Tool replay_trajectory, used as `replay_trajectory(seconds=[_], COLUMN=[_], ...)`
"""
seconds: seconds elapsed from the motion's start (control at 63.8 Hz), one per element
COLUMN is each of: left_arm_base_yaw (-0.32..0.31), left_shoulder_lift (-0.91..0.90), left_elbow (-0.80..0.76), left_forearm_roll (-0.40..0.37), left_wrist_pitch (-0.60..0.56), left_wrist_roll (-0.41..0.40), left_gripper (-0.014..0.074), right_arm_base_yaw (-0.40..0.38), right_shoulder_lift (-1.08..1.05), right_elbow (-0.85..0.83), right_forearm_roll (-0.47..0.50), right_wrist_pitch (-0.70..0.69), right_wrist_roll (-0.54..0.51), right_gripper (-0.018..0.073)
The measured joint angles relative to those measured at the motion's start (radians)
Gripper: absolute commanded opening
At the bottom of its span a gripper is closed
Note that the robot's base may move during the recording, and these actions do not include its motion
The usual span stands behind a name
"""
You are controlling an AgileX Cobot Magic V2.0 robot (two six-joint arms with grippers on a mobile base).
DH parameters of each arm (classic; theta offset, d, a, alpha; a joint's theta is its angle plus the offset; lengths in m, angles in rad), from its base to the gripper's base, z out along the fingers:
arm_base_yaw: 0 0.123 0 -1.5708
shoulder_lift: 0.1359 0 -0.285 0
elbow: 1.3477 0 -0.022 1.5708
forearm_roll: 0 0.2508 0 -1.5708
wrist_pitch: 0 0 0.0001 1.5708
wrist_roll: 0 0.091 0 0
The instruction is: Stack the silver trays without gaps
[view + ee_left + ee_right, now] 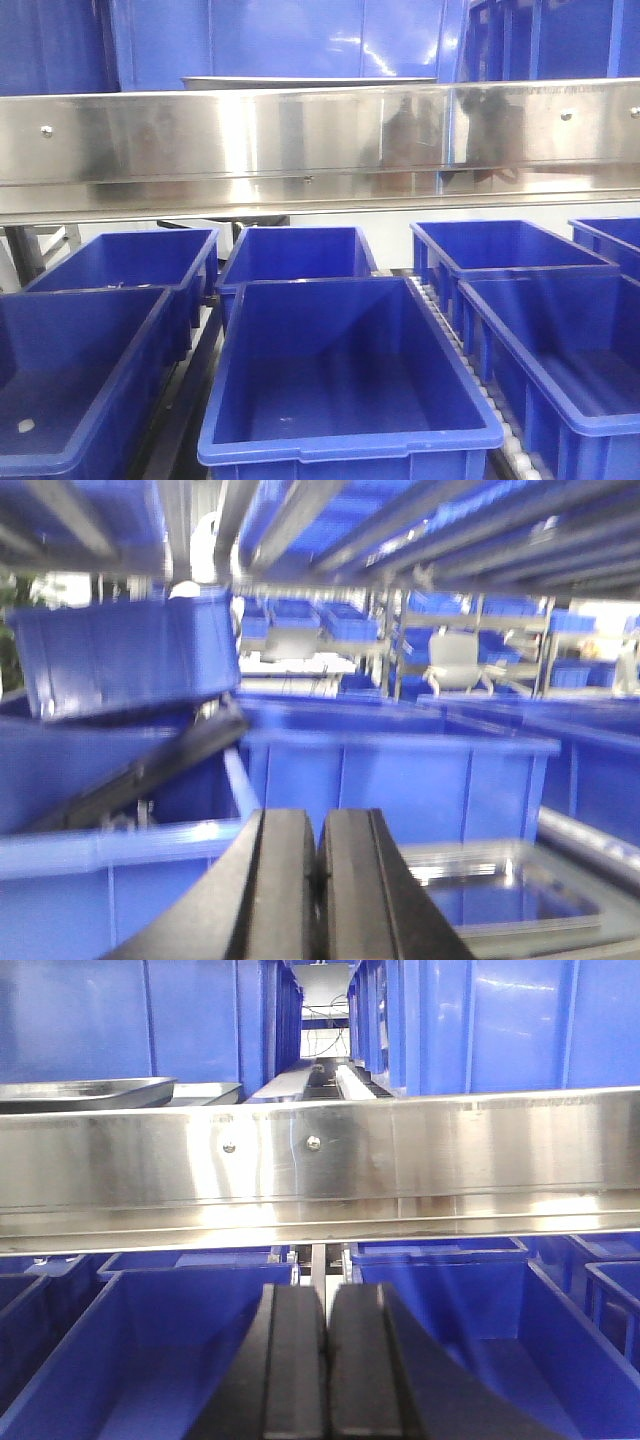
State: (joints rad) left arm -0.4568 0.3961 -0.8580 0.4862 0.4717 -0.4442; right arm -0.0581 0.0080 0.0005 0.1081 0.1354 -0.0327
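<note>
Above the rail in the front view, the thin grey edge of a silver tray [310, 81] shows; neither gripper appears there. The right wrist view shows two silver trays side by side behind the rail at the upper left, one [80, 1091] nearer the edge and the other [205, 1091] beside it. My right gripper [327, 1300] is shut and empty, low in front of the rail over blue bins. In the left wrist view another shallow silver tray [500, 892] lies just right of my left gripper [318, 825], which is shut on nothing.
A long polished steel rail [320, 135] with screws spans the front view, also seen as the rail [320, 1165] in the right wrist view. Deep blue bins [345, 370] sit in rows below it. More blue bins [130, 655] and shelving surround the left gripper.
</note>
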Motion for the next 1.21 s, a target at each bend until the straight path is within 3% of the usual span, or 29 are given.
replay_trajectory(seconds=[0.094,0.204,0.282,0.408,0.518,0.643,0.988,1.208], left_arm_base_yaw=[0.080,0.185,0.277,0.385,0.438,0.457,0.456,0.386], left_shoulder_lift=[-0.021,-0.038,-0.048,-0.069,-0.111,-0.176,-0.302,-0.327], left_elbow=[0.069,0.168,0.257,0.382,0.470,0.584,0.721,0.728], left_forearm_roll=[-0.121,-0.318,-0.499,-0.643,-0.668,-0.666,-0.599,-0.486], left_wrist_pitch=[-0.054,-0.137,-0.200,-0.244,-0.265,-0.303,-0.313,-0.316], left_wrist_roll=[0.100,0.230,0.345,0.434,0.450,0.453,0.452,0.346], left_gripper=[-0.0008,-0.0007,-0.0007,-0.0007,-0.0007,-0.0007,-0.0007,-0.0007], right_arm_base_yaw=[0.000,0.000,0.000,0.000,0.000,0.000,0.000,0.000], right_shoulder_lift=[0.000,0.000,0.000,0.000,0.000,0.000,0.000,0.000], right_elbow=[0.000,0.000,0.000,0.000,0.000,0.000,0.000,0.000], right_forearm_roll=[0.000,0.000,0.000,0.000,0.000,0.000,0.000,0.000], right_wrist_pitch=[0.000,0.000,0.000,0.000,0.000,0.000,0.000,0.000], right_wrist_roll=[0.000,0.000,0.000,0.000,0.000,0.000,0.000,0.000], right_gripper=[-0.0079,-0.0079,-0.0079,-0.0079,-0.0079,-0.0079,-0.0079,-0.0079])
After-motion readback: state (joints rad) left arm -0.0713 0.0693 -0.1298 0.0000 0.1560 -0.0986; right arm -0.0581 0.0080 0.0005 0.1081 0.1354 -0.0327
